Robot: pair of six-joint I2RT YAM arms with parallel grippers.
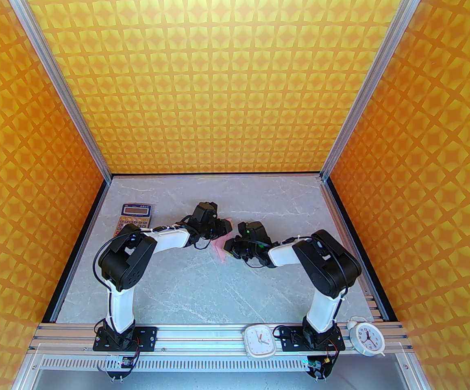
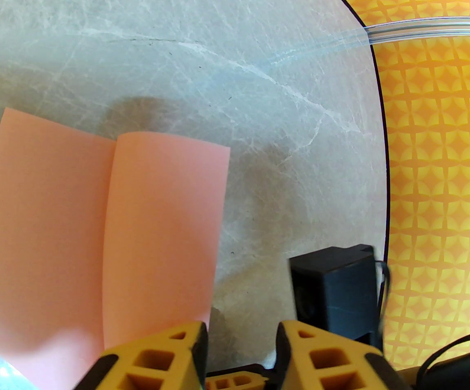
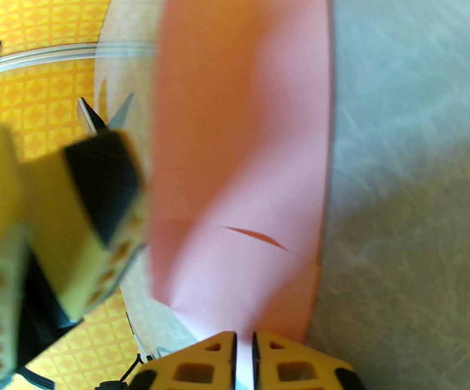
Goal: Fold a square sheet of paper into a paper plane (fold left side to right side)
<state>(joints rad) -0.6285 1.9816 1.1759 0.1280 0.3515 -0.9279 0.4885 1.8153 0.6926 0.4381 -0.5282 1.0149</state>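
Nipping pink paper by edge; right gripper

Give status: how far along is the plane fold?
Done: the square sheet has one half bent over, curved, not pressed flat. In hand: right tool pinches its edge; left tool is open, holding nothing. Left: flatten that crease, then all later folds; no plane shape yet.

open table nearer than the paper; calculator stands far left.

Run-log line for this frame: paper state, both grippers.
paper: part-folded, flap lifted | left gripper: open, empty, beside paper | right gripper: shut on paper edge
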